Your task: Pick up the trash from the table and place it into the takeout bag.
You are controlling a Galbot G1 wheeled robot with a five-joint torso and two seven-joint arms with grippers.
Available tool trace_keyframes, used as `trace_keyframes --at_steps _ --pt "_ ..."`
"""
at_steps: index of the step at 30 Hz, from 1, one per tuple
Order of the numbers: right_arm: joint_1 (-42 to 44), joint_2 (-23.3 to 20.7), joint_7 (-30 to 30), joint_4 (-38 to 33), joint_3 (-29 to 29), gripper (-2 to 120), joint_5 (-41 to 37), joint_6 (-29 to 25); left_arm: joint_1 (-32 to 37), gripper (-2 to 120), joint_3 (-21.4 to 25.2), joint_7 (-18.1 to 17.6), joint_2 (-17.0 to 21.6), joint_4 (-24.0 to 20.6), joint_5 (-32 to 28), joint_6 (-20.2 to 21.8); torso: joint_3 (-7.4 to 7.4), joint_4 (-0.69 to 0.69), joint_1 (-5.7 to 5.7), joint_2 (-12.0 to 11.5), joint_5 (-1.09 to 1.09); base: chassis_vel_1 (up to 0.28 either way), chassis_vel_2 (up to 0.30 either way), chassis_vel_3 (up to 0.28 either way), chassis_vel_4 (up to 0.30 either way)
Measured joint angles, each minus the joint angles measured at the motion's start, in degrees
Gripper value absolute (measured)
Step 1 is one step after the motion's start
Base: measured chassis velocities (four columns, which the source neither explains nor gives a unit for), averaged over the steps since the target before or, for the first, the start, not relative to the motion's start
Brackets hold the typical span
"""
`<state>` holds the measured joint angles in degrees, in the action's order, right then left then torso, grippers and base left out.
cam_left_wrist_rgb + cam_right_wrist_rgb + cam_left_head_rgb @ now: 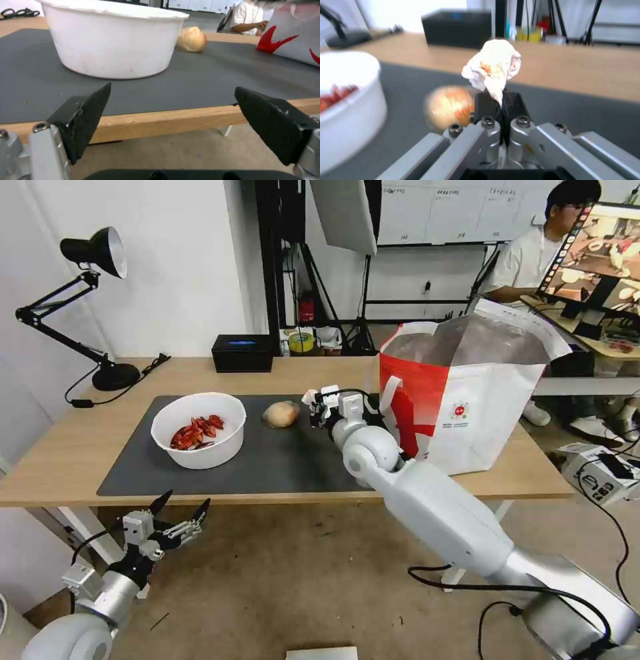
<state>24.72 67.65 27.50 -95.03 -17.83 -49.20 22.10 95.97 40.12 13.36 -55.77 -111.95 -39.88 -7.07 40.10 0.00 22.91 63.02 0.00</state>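
1. Right wrist view puts the right pincer closest: its two black pads are pressed together on the lower tail of a crumpled white napkin stained with orange-red smears, and the wad stands up above the pads, clear of the mat.
2. Just past that pincer, a round tan bun-like lump lies on the dark grey mat, and a white bowl with red shells inside stands on the mat on the far side of the lump.
3. Seen from the head camera, the right pincer hangs over the mat between the bun-like lump and the red-and-white takeout bag; the napkin shows as a small white tuft at its tip.
4. That bag stands upright and open on the right end of the light-wood surface, silver lining showing, a white loop handle hanging on its near side.
5. Farther back on the surface sits a black box, with a black desk lamp at the left end.
6. Left pincer waits low in front of the surface's near edge, below the bowl, its black fingers spread wide with nothing between them.
7. Left wrist view shows those fingers wide apart, facing the surface edge, the bowl and the lump beyond.
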Motion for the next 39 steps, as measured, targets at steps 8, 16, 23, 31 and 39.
trace_keyframes --at_steps 8,16,23,31,39 --pt "4.0 -4.9 -4.4 -7.9 5.6 0 7.9 -8.6 0.1 100 0.1 0.0 -0.3 -0.4 0.2 0.0 0.0 -0.01 0.0 0.0 0.01 0.0 0.0 0.0 0.0" --pt "3.7 -8.5 -4.7 -12.1 10.4 0 9.0 -16.4 -0.4 100 -0.5 -0.1 -0.2 -0.6 0.3 0.0 0.0 0.0 0.0 0.0 0.01 0.0 0.0 0.0 0.0" --pt "4.2 -11.9 -3.7 -13.9 13.8 0 8.0 -17.1 -1.0 100 -1.5 -0.1 -0.2 -0.7 0.4 0.0 0.0 -0.01 0.0 0.0 0.01 0.0 0.0 0.0 0.0" --pt "5.3 -15.8 -1.5 -12.7 17.7 0 7.5 -17.0 -2.0 100 -2.8 -0.2 -0.1 -0.4 0.7 0.1 0.01 0.0 0.01 0.0 0.01 0.0 0.0 0.0 0.0" --pt "6.4 -18.3 -0.2 -11.2 20.9 0 7.4 -16.5 -3.1 100 -4.3 -0.2 -0.3 -0.2 1.0 0.1 0.01 0.0 0.01 0.0 0.01 0.0 0.0 0.0 0.0"
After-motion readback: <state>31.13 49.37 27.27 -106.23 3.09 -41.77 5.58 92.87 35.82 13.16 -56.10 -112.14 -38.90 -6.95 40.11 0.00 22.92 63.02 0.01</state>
